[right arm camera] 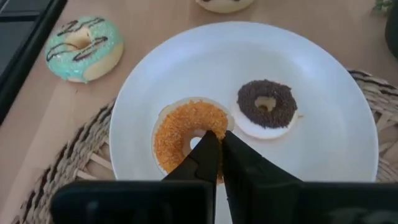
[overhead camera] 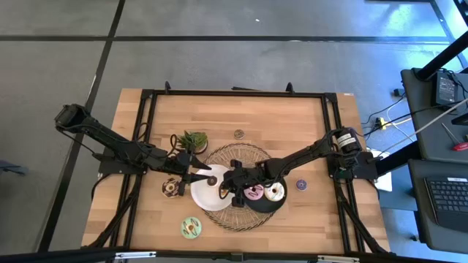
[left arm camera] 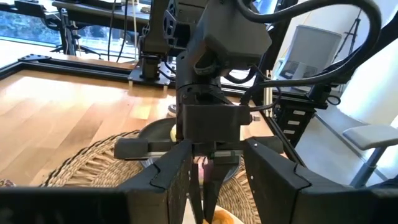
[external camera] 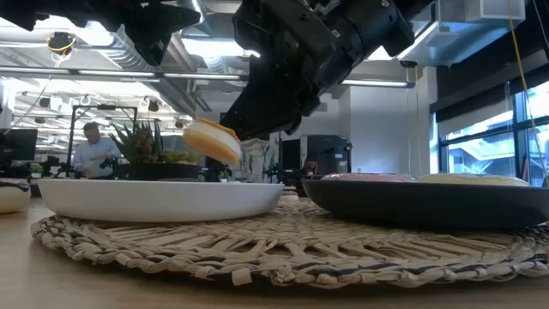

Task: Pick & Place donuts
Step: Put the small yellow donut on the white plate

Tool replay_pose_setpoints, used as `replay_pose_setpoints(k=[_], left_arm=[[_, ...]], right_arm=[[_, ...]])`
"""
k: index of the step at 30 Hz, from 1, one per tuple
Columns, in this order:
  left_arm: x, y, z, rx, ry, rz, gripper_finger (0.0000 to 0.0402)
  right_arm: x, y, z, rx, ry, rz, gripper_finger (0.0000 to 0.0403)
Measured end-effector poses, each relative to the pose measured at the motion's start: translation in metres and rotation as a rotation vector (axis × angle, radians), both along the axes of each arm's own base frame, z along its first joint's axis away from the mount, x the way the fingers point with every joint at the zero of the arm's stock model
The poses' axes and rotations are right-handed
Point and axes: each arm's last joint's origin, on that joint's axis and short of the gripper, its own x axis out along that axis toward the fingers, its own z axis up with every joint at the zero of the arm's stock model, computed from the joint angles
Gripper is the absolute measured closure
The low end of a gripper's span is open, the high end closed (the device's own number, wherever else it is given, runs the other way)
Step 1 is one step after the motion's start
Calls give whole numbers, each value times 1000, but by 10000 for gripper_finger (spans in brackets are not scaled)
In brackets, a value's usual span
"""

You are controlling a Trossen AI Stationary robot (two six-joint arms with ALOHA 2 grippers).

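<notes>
An orange-sprinkled donut (right arm camera: 180, 134) hangs in my shut right gripper (right arm camera: 217, 144) above the white plate (right arm camera: 323, 155); the low view shows this donut (external camera: 213, 140) clear of the plate (external camera: 154, 199). A brown-sprinkled donut (right arm camera: 266, 107) lies flat on the same plate. The black plate (overhead camera: 265, 205) holds a pink donut (overhead camera: 254, 193) and a cream donut (overhead camera: 275, 192). My left gripper (overhead camera: 196, 166) is open at the white plate's far-left rim, facing the right gripper. My right gripper pinches the orange donut's ring (right arm camera: 208, 127) between its two fingers, beside the hole, on the side toward the wrist. The fingers come from above, slanting down. The donut is lifted clear of the white plate and tilted (external camera: 225, 148).
Both plates sit on a round woven mat (overhead camera: 241, 153). On the bare wood lie a green donut (overhead camera: 191, 227), a pink-brown donut (overhead camera: 172, 188), a purple mini donut (overhead camera: 300, 185) and a small brown donut (overhead camera: 239, 134). A potted plant (overhead camera: 191, 140) stands by the left gripper.
</notes>
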Motion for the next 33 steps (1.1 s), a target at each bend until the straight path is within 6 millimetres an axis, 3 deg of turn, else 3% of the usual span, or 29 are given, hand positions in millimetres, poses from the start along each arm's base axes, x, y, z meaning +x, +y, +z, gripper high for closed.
replay_pose_setpoints(k=[20,33], left_arm=[[0,0,-1,3,8,-1,258],[0,0,-3,11,28,-1,258]], right_arm=[[3,-7,-27,-51,81,-50,385],[4,-8,-28,-82,67,-42,376]])
